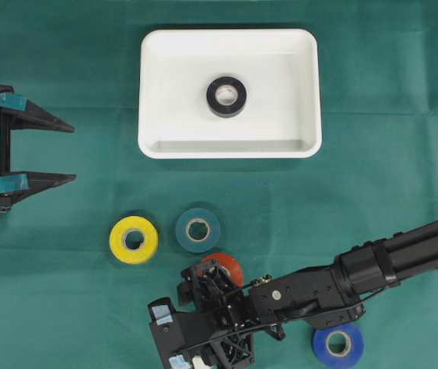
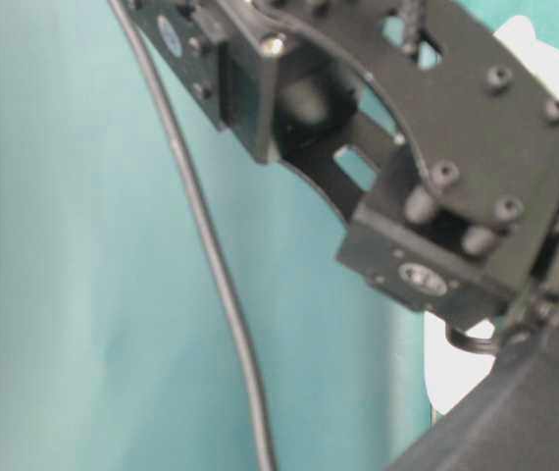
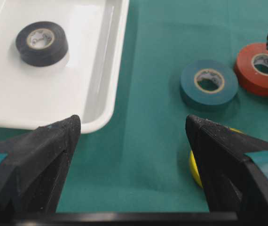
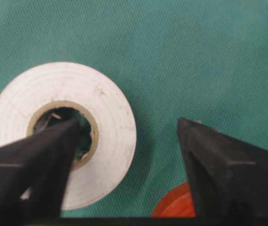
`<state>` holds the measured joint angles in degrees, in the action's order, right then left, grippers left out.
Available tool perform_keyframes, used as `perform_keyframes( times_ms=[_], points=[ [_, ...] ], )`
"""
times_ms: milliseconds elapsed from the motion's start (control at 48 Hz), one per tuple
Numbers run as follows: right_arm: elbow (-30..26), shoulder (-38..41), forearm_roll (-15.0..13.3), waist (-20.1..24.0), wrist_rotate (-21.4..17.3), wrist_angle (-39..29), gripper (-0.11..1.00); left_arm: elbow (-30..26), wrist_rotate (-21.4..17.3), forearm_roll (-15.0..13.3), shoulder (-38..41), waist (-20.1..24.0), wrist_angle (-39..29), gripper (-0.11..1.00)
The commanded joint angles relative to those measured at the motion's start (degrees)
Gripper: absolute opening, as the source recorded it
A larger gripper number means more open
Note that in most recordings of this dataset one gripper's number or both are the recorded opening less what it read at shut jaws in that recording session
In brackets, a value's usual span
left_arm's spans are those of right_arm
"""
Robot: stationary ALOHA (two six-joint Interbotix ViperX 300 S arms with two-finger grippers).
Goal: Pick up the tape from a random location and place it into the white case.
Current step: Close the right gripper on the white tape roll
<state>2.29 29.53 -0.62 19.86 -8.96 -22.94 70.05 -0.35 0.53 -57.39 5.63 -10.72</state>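
The white case lies at the top middle with a black tape roll inside it. A white tape roll lies flat on the green cloth under my right gripper. One finger points into the roll's core hole and the other stands outside the roll with a gap, so the jaws are open around its wall. From overhead my right gripper sits at the bottom edge and hides most of that roll. My left gripper hangs open and empty at the far left, and its wrist view also shows the case.
Yellow tape, teal tape and red tape lie in a row below the case, the red one partly under my right wrist. A blue tape sits at the bottom right. My right arm fills the table-level view.
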Motion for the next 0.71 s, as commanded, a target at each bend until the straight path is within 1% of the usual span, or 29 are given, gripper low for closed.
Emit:
perform_keyframes(
  times_ms=[0,125,167,501,688],
  points=[
    [-1.14,-1.14,-0.09,0.26,0.35,0.44,0.67,-0.62,-0.09,-0.09,0.53,0.09,0.26,0.90],
    [-1.14,-1.23,-0.09,0.26,0.79,0.26,0.39,-0.62,-0.09,-0.09,0.53,0.09,0.26,0.90],
    [-1.14,-1.23,-0.09,0.26,0.79,0.26,0.31,-0.62,-0.09,-0.09,0.53,0.18,0.26,0.90],
    [-1.23,-1.58,-0.09,0.26,0.70,0.09,0.31,-0.70,-0.09,-0.09,0.53,0.18,0.26,0.90],
    [-1.32,-3.96,-0.09,0.26,0.18,-1.49,0.31,-0.70,-0.18,-0.09,0.53,0.18,0.26,0.90]
  ],
)
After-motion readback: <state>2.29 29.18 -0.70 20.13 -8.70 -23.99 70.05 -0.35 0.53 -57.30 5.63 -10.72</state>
